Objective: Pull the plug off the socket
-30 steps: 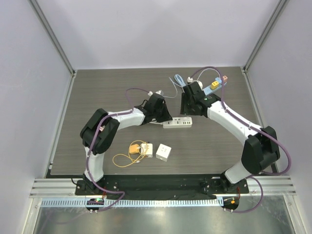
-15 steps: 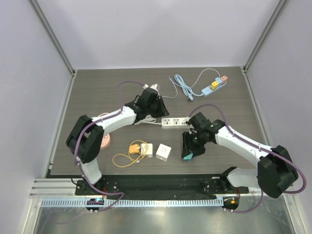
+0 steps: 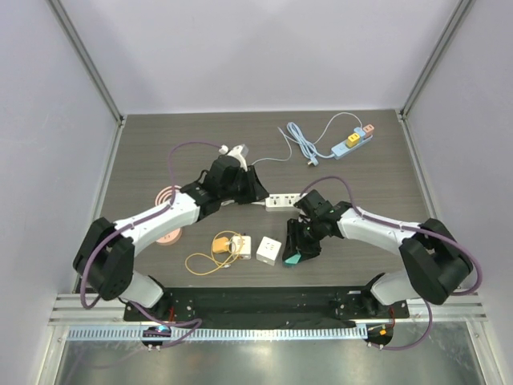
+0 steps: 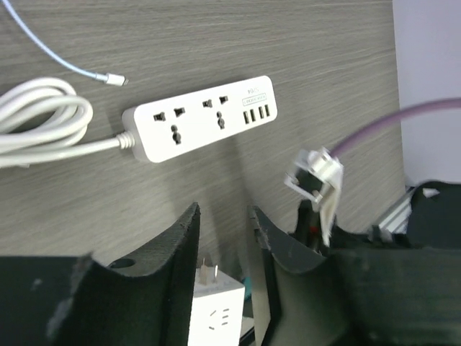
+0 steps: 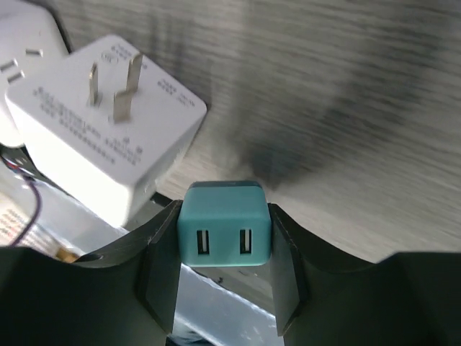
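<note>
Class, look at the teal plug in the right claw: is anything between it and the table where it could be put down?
Nothing visible straight ahead: the right claw grips the teal plug over bare table. A white adapter, prongs up, lies close beside it.

Right wrist view: teal plug showed only its two-port face, prongs out of sight behind. White socket cube was cut off at the left edge.

Left wrist view: coiled white cable ran off the left edge. White adapter was clipped by the bottom edge.

Top view: pink disc was partly under the left arm.
</note>
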Available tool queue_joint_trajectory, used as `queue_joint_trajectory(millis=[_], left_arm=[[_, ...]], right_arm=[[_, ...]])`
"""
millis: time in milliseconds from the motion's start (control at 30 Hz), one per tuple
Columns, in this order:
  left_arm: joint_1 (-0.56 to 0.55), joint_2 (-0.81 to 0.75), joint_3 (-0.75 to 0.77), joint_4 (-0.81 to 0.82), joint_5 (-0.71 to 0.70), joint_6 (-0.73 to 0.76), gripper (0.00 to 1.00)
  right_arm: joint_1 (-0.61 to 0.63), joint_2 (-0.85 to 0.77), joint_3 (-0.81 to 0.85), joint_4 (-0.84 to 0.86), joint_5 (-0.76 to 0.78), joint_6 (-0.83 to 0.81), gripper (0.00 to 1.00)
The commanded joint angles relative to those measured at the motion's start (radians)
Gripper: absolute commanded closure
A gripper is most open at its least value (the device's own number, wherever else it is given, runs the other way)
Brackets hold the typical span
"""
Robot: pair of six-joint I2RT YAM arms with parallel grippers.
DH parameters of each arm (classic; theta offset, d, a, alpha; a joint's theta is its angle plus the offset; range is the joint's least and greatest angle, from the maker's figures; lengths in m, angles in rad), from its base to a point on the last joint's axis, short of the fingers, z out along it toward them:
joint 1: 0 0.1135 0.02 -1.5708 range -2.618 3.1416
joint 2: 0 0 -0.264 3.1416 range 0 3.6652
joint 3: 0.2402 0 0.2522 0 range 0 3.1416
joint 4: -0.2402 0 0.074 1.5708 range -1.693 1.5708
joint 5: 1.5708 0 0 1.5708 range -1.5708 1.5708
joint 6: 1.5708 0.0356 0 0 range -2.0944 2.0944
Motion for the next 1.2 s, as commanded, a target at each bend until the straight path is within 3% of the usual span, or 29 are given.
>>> queue_joint_trajectory(millis=[0, 33, 100, 233, 333, 433, 567, 700, 900, 1167], left_arm=[[0.002, -0.077, -0.037, 0.020, 0.007, 0.026, 0.66], [0.002, -0.083, -0.034, 0.018, 0.012, 0.042, 0.64], [0.002, -0.097, -0.037, 0.003, 0.015, 0.059, 0.59], [0.002, -0.060, -0.010, 0.005, 0.076, 0.074, 0.55], [0.002, -0.028, -0.014, 0.008, 0.027, 0.048, 0.55], [0.001, 0.024, 0.018, 0.014, 0.092, 0.063, 0.56], [0.001, 0.041, 0.027, 0.026, 0.069, 0.053, 0.56], [0.001, 0.070, 0.048, 0.025, 0.079, 0.051, 0.57], [0.001, 0.047, 0.035, 0.017, 0.029, 0.042, 0.56], [0.001, 0.030, 0.059, -0.021, 0.009, 0.071, 0.56]], right_arm=[[0.008, 0.045, -0.014, 0.129, -0.003, 0.067, 0.76], [0.011, 0.055, -0.012, 0.141, 0.003, 0.064, 0.71], [0.011, 0.071, -0.008, 0.139, 0.032, 0.056, 0.49], [0.008, 0.083, 0.047, 0.113, 0.015, 0.027, 0.28], [-0.020, 0.063, 0.069, 0.088, 0.061, 0.009, 0.22], [-0.082, 0.043, 0.132, 0.031, 0.067, -0.054, 0.17], [-0.280, 0.005, 0.161, -0.009, 0.092, -0.145, 0.13], [-0.409, 0.081, 0.257, -0.015, 0.076, -0.230, 0.14], [-0.434, 0.245, 0.391, 0.028, 0.101, -0.238, 0.14], [-0.434, 0.371, 0.410, 0.105, 0.107, -0.260, 0.26]])
